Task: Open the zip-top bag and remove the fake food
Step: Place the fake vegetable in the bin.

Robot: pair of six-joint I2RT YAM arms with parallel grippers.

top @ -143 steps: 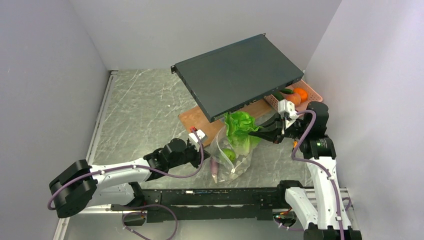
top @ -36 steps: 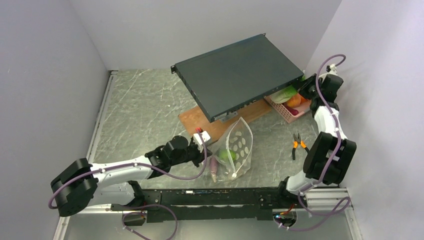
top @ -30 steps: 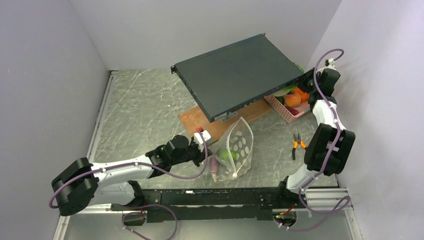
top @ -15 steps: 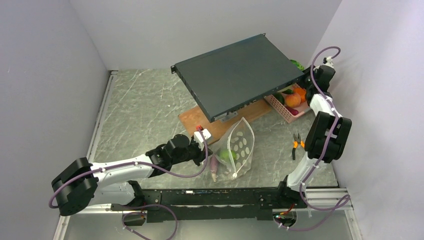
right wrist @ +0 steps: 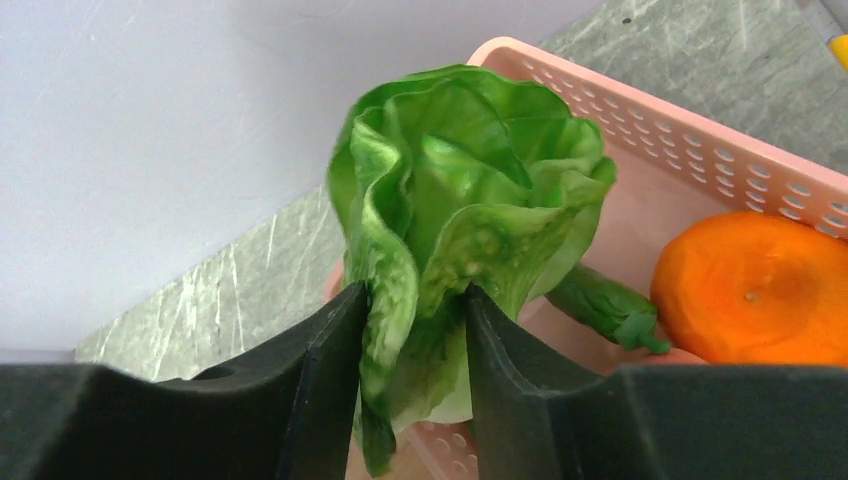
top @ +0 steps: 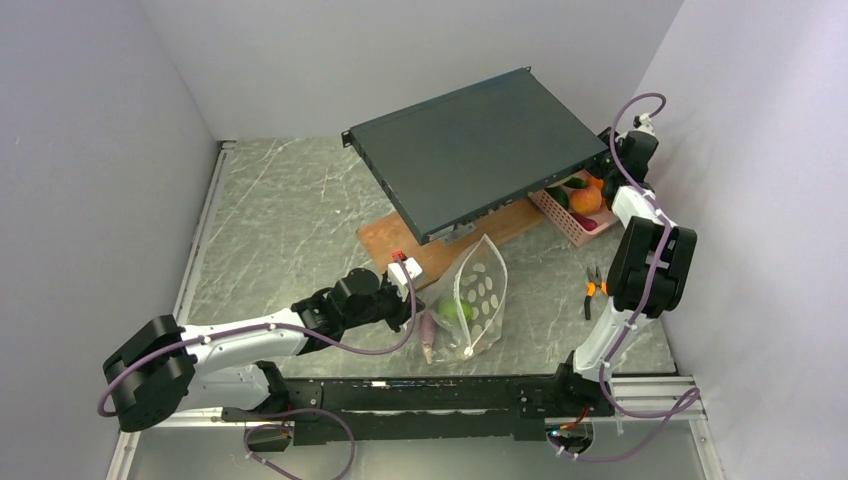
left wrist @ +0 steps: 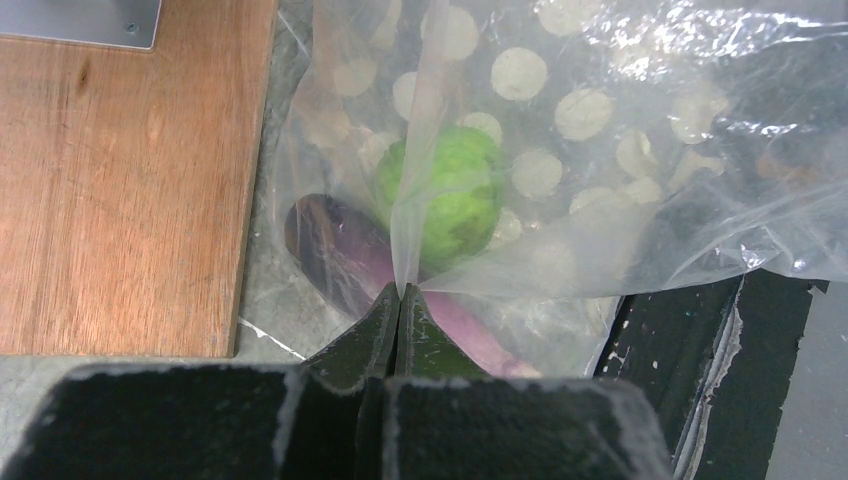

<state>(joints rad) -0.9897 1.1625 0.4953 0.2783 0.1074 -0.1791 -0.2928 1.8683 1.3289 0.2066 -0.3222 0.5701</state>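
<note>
Right wrist view: right claw (right wrist: 412, 300) is opening to let go of the leafy fake food (right wrist: 470, 190) over the pink basket (right wrist: 700, 150).
Both fingers (right wrist: 320, 380) touch the leaf base; an orange piece (right wrist: 760, 300) lies in the basket. Left claw (left wrist: 398, 295) is clenched on a fold of the clear zip-top bag (left wrist: 620, 170), which rests on the tabletop (top: 290, 220) beside the wooden board (left wrist: 120, 180), with a round green piece (left wrist: 450, 195) inside.
</note>
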